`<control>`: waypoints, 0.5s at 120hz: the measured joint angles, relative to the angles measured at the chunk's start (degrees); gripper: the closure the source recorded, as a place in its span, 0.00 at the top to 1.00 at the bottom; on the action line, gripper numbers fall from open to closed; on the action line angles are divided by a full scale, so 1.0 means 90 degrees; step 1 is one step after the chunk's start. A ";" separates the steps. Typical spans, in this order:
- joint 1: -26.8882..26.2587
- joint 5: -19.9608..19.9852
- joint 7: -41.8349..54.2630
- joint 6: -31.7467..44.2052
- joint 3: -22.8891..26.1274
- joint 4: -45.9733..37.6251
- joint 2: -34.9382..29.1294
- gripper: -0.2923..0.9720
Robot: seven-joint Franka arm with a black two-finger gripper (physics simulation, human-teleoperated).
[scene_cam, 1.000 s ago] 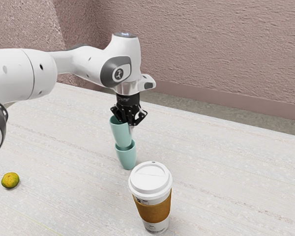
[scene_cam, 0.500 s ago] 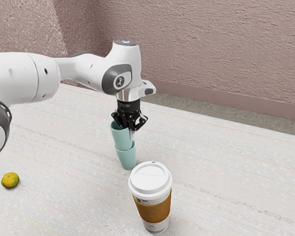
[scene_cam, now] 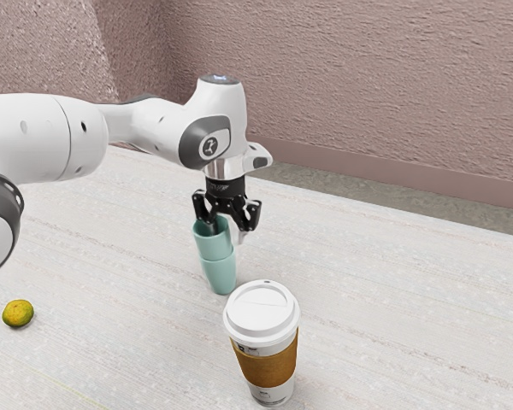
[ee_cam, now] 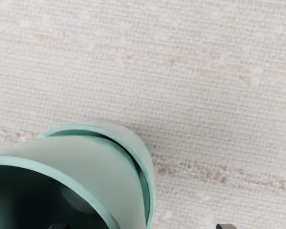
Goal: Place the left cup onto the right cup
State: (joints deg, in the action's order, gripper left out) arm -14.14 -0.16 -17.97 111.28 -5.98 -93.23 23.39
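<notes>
Two teal cups stand nested near the table's middle in the exterior view. The upper cup sits inside the lower cup, tilted slightly toward the exterior view's left. My gripper is open right above them, its fingers spread around the upper cup's rim on the exterior view's right side. Under my hand in the wrist view, the upper cup rests within the lower cup, whose rim shows around it.
A tall paper coffee cup with a white lid and brown sleeve stands just in front of the teal cups. A small yellow-green fruit lies on the table at the exterior view's left. A pink wall rises behind.
The upper teal cup has sunk lower into the other cup. My gripper came down with it and its fingers have spread apart, letting go of the cup.
</notes>
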 joint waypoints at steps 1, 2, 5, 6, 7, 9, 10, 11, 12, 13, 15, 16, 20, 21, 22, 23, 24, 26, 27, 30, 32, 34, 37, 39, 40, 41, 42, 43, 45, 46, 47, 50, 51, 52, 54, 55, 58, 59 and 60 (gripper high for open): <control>0.0000 0.0001 -0.0002 0.0000 0.0000 -0.0001 -0.0004 0.57; 0.0000 0.0001 -0.0005 0.0001 0.0000 -0.0001 -0.0009 0.57; -0.0001 0.0001 -0.0013 -0.0001 0.0000 -0.0003 -0.0032 0.59; -0.0002 0.0000 -0.0016 -0.0003 0.0000 -0.0003 -0.0044 0.60; -0.0003 0.0000 -0.0018 -0.0005 0.0000 -0.0004 -0.0058 0.60; -0.0006 -0.0001 -0.0023 -0.0012 0.0000 -0.0004 -0.0091 0.61; -0.0007 -0.0001 -0.0025 -0.0017 0.0000 -0.0004 -0.0115 0.62; -0.0007 -0.0002 -0.0028 -0.0021 0.0000 -0.0004 -0.0137 0.63; -0.0008 -0.0003 -0.0030 -0.0025 0.0000 -0.0003 -0.0157 0.63; -0.0009 -0.0006 -0.0032 -0.0029 0.0000 -0.0002 -0.0186 0.63; -0.0010 -0.0013 -0.0036 -0.0038 0.0000 -0.0001 -0.0250 0.64; -0.0011 -0.0016 -0.0038 -0.0045 0.0000 0.0000 -0.0286 0.65; -0.0020 -0.0038 -0.0046 -0.0095 -0.0001 0.0017 -0.0468 0.66; -0.0024 -0.0045 -0.0049 -0.0110 -0.0001 0.0021 -0.0516 0.66; -0.0032 -0.0051 -0.0051 -0.0124 -0.0001 0.0024 -0.0570 0.67; -0.0041 -0.0057 -0.0053 -0.0138 -0.0001 0.0027 -0.0618 0.67; -0.0051 -0.0062 -0.0055 -0.0153 -0.0001 0.0030 -0.0669 0.67; -0.0068 -0.0071 -0.0060 -0.0186 -0.0001 0.0035 -0.0765 0.68; -0.0075 -0.0076 -0.0062 -0.0204 0.0000 0.0038 -0.0809 0.68; -0.0092 -0.0087 -0.0072 -0.0260 0.0000 0.0044 -0.0933 0.69; -0.0101 -0.0094 -0.0079 -0.0295 0.0001 0.0047 -0.1002 0.69; -0.0107 -0.0099 -0.0085 -0.0332 0.0004 0.0053 -0.1063 0.70; -0.0113 -0.0106 -0.0094 -0.0400 0.0007 0.0067 -0.1143 0.70; -0.0116 -0.0110 -0.0097 -0.0452 0.0008 0.0079 -0.1197 0.71; -0.0116 -0.0112 -0.0098 -0.0481 0.0008 0.0090 -0.1221 0.71; -0.0116 -0.0114 -0.0098 -0.0512 0.0008 0.0107 -0.1243 0.71; -0.0114 -0.0115 -0.0094 -0.0551 0.0009 0.0137 -0.1264 0.71; -0.0111 -0.0117 -0.0091 -0.0589 0.0009 0.0163 -0.1284 0.71; -0.0105 -0.0120 -0.0076 -0.0673 0.0009 0.0238 -0.1311 0.72; -0.0102 -0.0121 -0.0060 -0.0723 0.0009 0.0299 -0.1320 0.72; -0.0098 -0.0122 -0.0039 -0.0772 0.0011 0.0360 -0.1328 0.72; -0.0089 -0.0124 0.0050 -0.0913 0.0011 0.0537 -0.1346 0.72; -0.0084 -0.0122 0.0087 -0.0956 0.0011 0.0589 -0.1351 0.72; -0.0079 -0.0119 0.0127 -0.0997 0.0011 0.0638 -0.1355 0.72; -0.0066 -0.0113 0.0211 -0.1077 0.0012 0.0727 -0.1365 0.73; -0.0059 -0.0110 0.0254 -0.1114 0.0013 0.0767 -0.1369 0.73; -0.0038 -0.0105 0.0383 -0.1228 0.0018 0.0888 -0.1383 0.73; -0.0030 -0.0104 0.0426 -0.1269 0.0022 0.0933 -0.1386 0.73; -0.0022 -0.0102 0.0471 -0.1311 0.0026 0.0976 -0.1391 0.73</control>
State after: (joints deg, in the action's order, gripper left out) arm -14.34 -1.08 -13.74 99.48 -5.74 -84.44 10.87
